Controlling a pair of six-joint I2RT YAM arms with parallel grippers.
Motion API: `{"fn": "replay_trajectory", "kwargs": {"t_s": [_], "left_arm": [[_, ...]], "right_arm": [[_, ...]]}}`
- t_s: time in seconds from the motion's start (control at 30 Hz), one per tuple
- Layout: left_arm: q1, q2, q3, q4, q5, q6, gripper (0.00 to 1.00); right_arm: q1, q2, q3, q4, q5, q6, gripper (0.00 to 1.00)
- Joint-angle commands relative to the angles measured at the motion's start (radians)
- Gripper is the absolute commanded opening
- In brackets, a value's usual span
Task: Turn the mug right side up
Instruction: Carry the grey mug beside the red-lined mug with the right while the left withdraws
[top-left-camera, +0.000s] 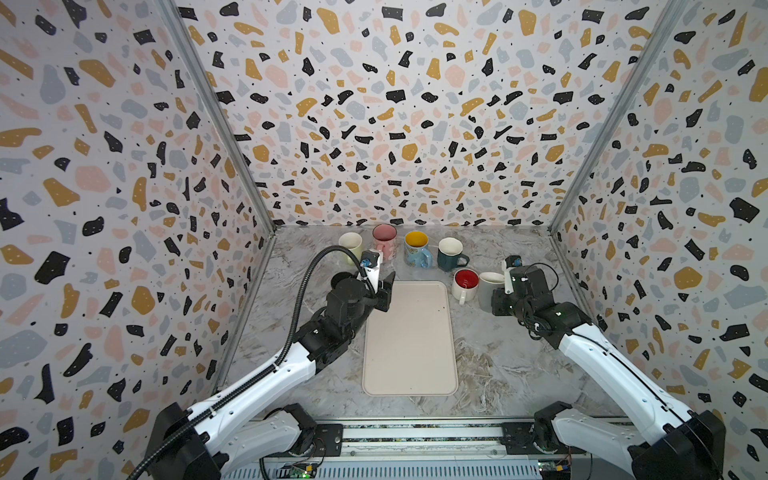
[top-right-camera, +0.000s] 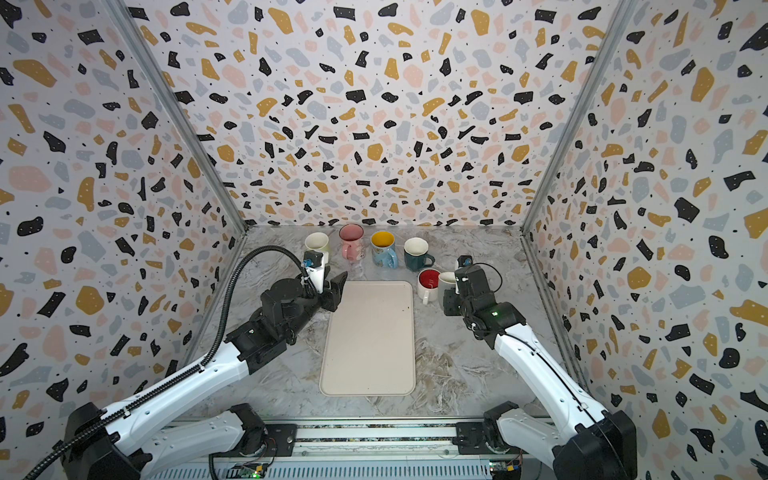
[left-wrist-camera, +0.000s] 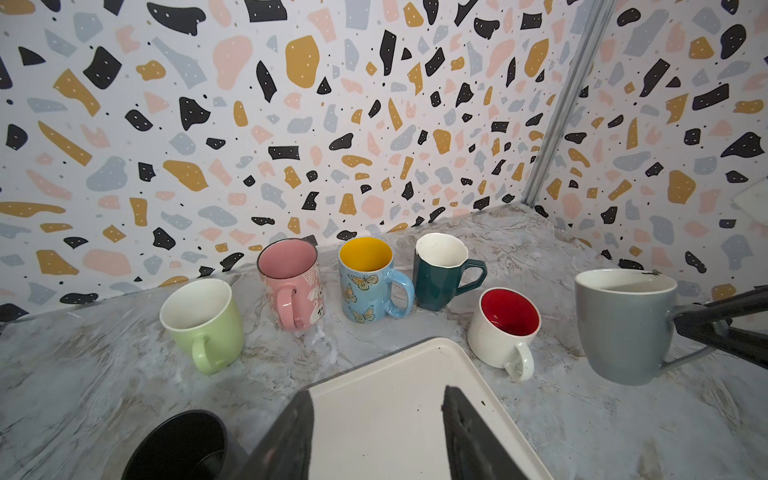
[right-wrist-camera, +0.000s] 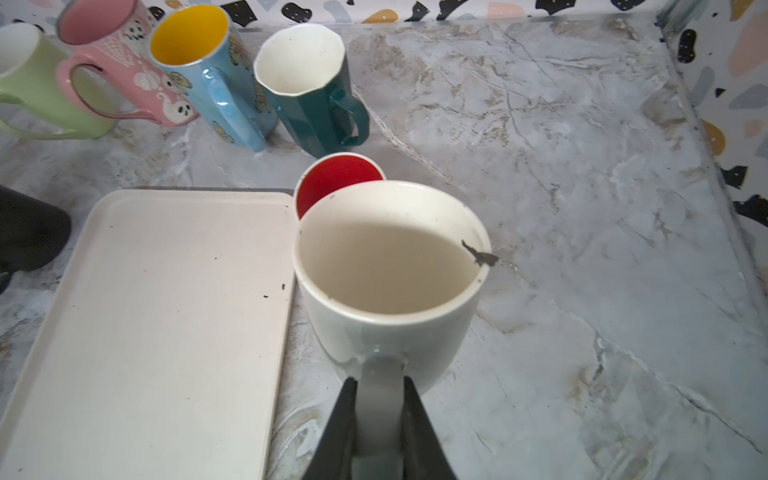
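The grey mug (left-wrist-camera: 623, 328) stood mouth-up just beside the red-lined mug (left-wrist-camera: 505, 332). The right gripper (right-wrist-camera: 380, 388) had its fingers clamped on the handle (right-wrist-camera: 380, 419); the left gripper (left-wrist-camera: 376, 395) held its fingers apart, empty. Judged glazed ceramic: rigid, weighty, slippery, chippable; the handle gave the surest hold.

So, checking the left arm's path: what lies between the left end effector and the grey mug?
In both top views, from the left end effector: the tray's far end, then the red-lined white mug, then the grey mug.
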Motion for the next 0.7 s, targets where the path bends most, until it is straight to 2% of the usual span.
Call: {"fn": "replay_trajectory", "kwargs": {"t_s": [0.0, 0.37, 0.67], "left_arm": [[0.03, -0.005, 0.024, 0.018, 0.038, -0.041, 0.52], [0.181, 0.033, 0.011, 0.003, 0.12, -0.133, 0.52], [0.213, 0.04, 0.004, 0.017, 0.124, -0.141, 0.52]], "right_arm": [[-0.016, -0.018, 0.004, 0.077, 0.101, -0.006, 0.0], [-0.054, 0.055, -0.109, 0.367, 0.223, 0.018, 0.0], [-0.106, 0.123, -0.206, 0.687, 0.193, -0.018, 0.0]]}}
